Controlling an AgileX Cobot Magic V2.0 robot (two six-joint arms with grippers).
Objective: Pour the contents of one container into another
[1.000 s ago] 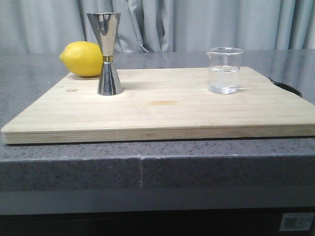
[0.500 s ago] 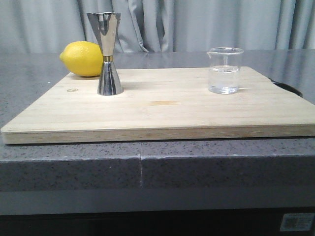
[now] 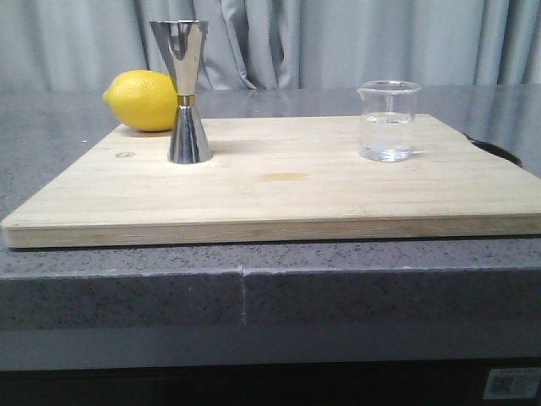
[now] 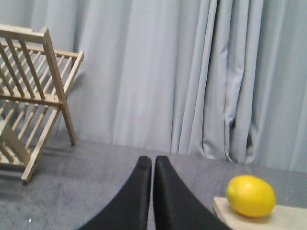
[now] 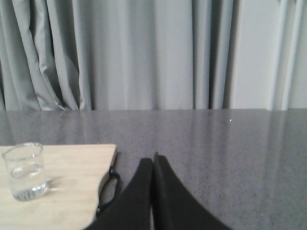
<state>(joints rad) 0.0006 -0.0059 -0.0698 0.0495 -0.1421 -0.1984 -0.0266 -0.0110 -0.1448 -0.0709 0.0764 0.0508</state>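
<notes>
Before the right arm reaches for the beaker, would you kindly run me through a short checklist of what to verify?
1. Small clear glass beaker upright on the pale wooden cutting board: ok.
2. Beaker holds clear liquid: ok, roughly half full.
3. Shiny steel hourglass jigger upright with its mouth open upward: ok.
4. Path between beaker and jigger free of objects: ok; the yellow lemon sits behind the jigger.
5. Right gripper open for grasping: not ok, fingers shut together.
6. Left gripper free to steady the jigger: fingers shut, holding nothing.
</notes>
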